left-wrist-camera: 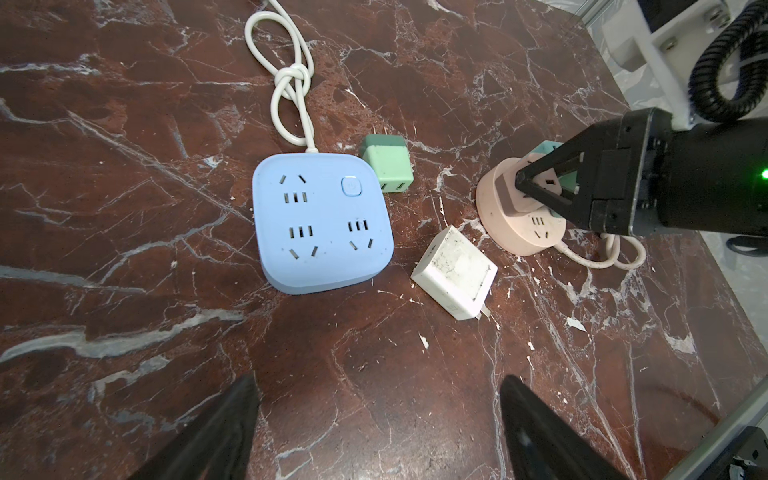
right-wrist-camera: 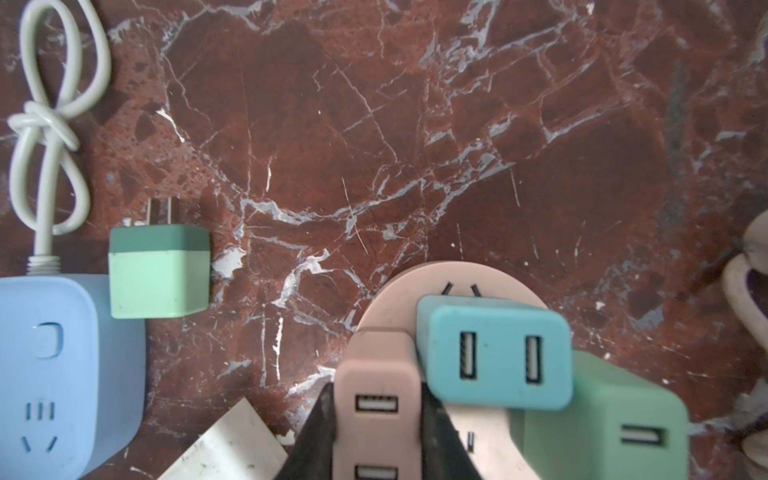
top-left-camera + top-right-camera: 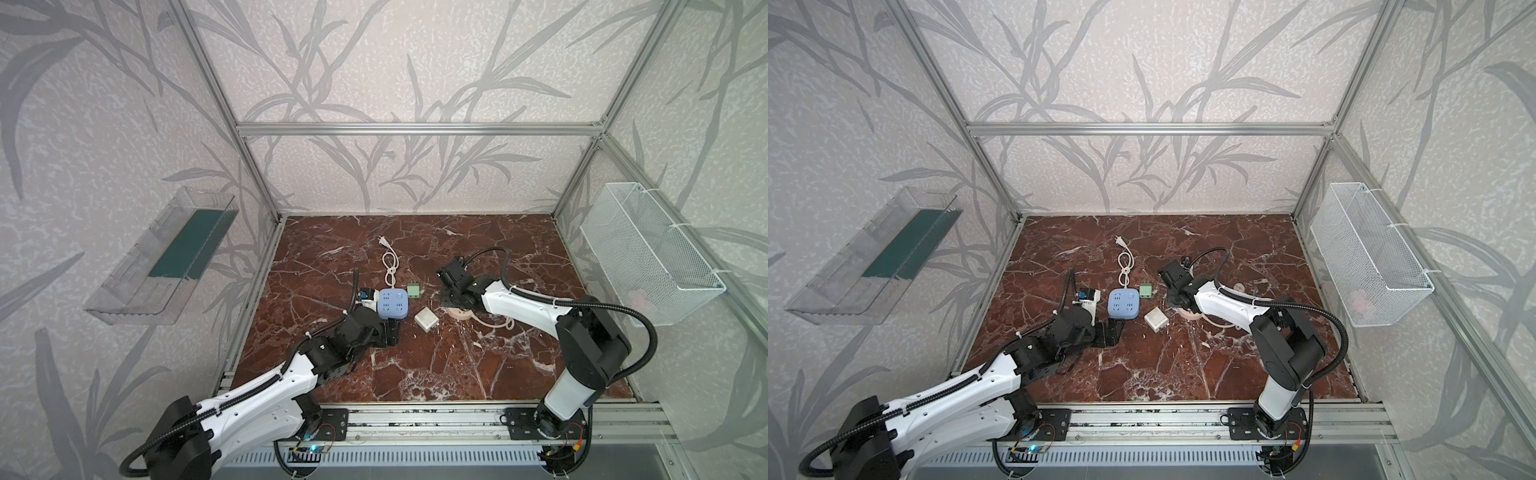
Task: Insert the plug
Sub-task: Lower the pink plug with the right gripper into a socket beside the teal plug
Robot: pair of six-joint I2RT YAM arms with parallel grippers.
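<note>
the step in hand is the seating itself. the right hand (image 2: pixel 377 392) is closed narrowly on the pink plug (image 2: pixel 374 361), one finger on either side of its body. the plug stands upright on the round pink socket (image 1: pixel 513 239), just beside a teal plug (image 2: pixel 494 353) and a green plug (image 2: pixel 602 419) that sit in the same socket.

whether its prongs are fully home is hidden by the plug's own body. it looks close to seated, so the task seems near its end.

the left hand (image 1: pixel 380 380) hovers wide open and empty over the bench (image 1: pixel 124 124), near the blue socket block (image 1: pixel 320 220). a loose green plug (image 1: pixel 388 168) and a white plug (image 1: pixel 455 276) lie apart on the bench.

next, i judge, comes a straight push down without tilting or crowding the teal plug. after that the fingers should open and lift clear.
</note>
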